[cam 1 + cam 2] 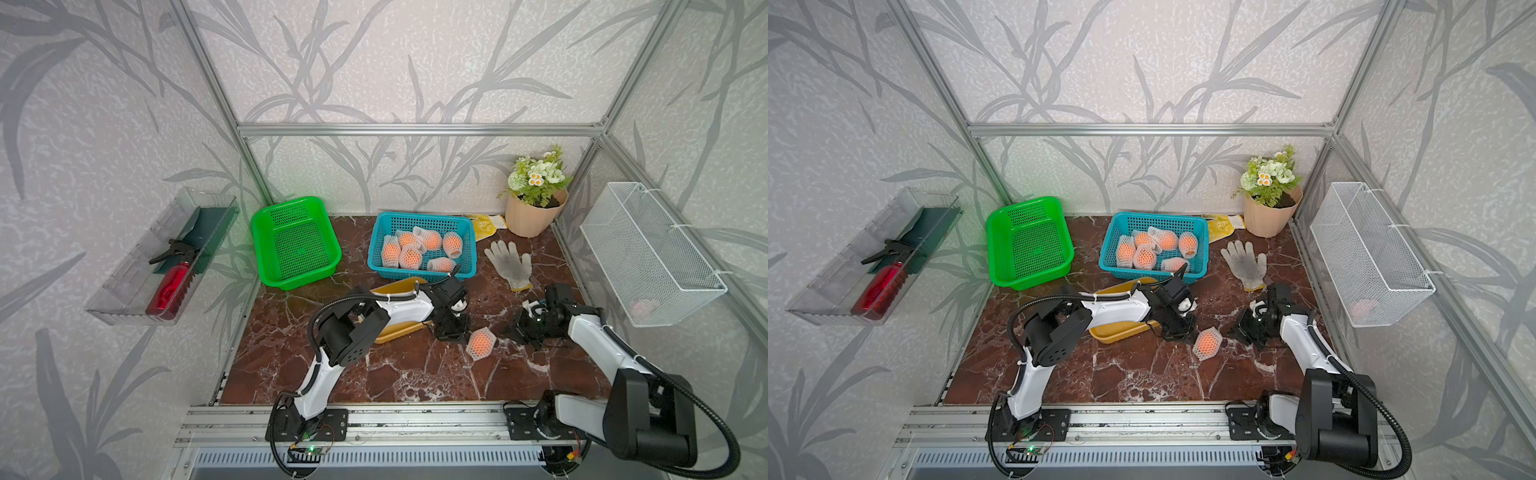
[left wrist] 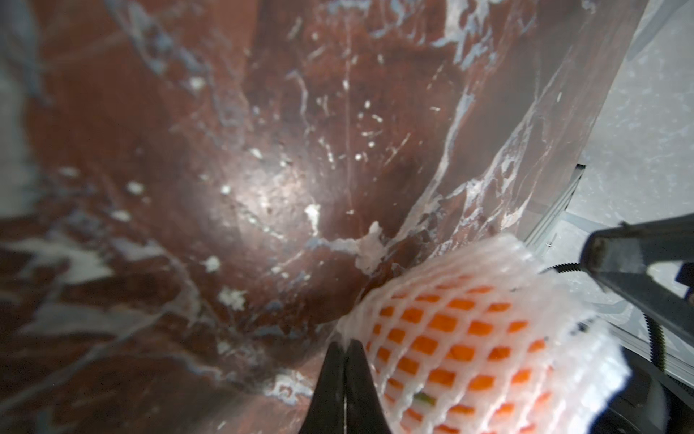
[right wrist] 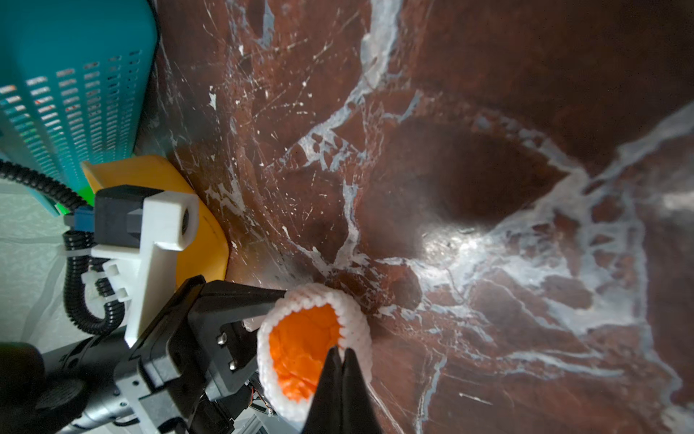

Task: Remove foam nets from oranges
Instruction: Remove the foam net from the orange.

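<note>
Jaws low at opposite foam net (image 1: 482, 344) ends

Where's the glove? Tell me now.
In both top views the glove lies flat on the table, far right, just right of the blue basket and in front of the flowerpot.

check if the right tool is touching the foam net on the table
Not touching: the left wrist view shows the right tool shut just short of the foam net.

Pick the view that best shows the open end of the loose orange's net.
The right wrist view: it looks straight into the foam net's open end, the orange bare inside. The left wrist view shows only the meshed side; both top views show it small, side-on.
</note>
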Available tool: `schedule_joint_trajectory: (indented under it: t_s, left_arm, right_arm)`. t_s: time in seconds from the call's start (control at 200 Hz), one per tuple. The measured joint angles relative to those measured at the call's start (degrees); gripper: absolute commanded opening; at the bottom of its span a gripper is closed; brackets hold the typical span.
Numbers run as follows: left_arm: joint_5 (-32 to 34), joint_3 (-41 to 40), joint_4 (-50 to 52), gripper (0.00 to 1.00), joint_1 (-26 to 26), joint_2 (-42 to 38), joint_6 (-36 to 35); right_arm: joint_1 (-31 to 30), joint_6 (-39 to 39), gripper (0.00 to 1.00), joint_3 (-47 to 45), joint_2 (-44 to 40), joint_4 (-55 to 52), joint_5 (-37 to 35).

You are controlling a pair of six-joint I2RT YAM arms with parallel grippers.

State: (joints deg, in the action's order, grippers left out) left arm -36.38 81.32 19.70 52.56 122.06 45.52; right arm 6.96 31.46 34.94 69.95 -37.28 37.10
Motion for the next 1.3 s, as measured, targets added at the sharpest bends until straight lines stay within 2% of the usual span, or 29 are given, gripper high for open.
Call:
schedule_joint_trajectory:
  t_s: [0.3,0.695,0.97,1.3]
  left_arm:
    - [0.35,1.57,1.62,0.0,0.26,0.28,-1.09]
    - [0.52,2.75,2.86,0.0,0.66,1.16,-2.03]
    - [0.57,3.67,3.32,0.0,0.85,1.4,-2.27]
    - [0.98,3.98,3.76,0.0,1.03,1.79,-2.45]
  right_arm:
    - [0.0,-0.26,0.06,-0.79,1.22,2.56,1.31]
    - [0.0,-1.16,0.05,-0.33,7.28,6.27,3.54]
    - [-0.57,-1.51,0.06,-0.72,7.28,9.2,7.13]
    - [-1.03,-2.78,0.04,-2.91,4.46,7.1,9.2]
